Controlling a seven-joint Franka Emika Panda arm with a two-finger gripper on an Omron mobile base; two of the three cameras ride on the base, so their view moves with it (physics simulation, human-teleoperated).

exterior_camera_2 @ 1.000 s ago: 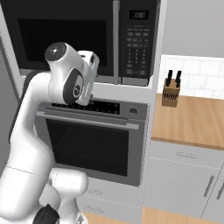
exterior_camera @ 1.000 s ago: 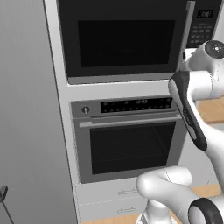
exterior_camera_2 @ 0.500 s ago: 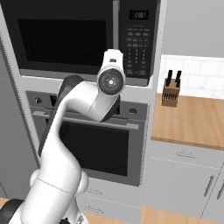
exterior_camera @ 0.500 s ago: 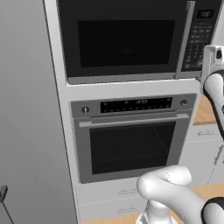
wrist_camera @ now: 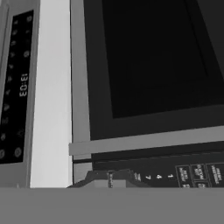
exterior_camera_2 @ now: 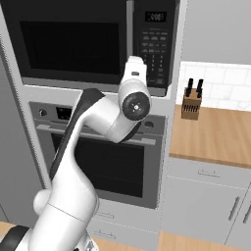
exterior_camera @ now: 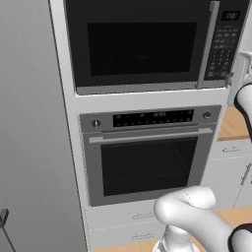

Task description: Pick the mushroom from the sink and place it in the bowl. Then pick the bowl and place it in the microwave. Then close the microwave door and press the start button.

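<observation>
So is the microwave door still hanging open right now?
No, the microwave door sits flush against the microwave front in the left base view, with no gap showing beside the button panel.

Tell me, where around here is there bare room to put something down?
The wooden counter right of the microwave is mostly bare: free from the knife block at the tiled wall out to its front edge. The stack of microwave and wall oven offers no ledge, and the arm crowds its front.

Wall oven [exterior_camera: 147, 157] in white cabinet col. Wood surface [exterior_camera_2: 215, 135] w/ knife block [exterior_camera_2: 191, 100], white tile wall [exterior_camera_2: 220, 83], grey drawers [exterior_camera_2: 206, 201] below.
</observation>
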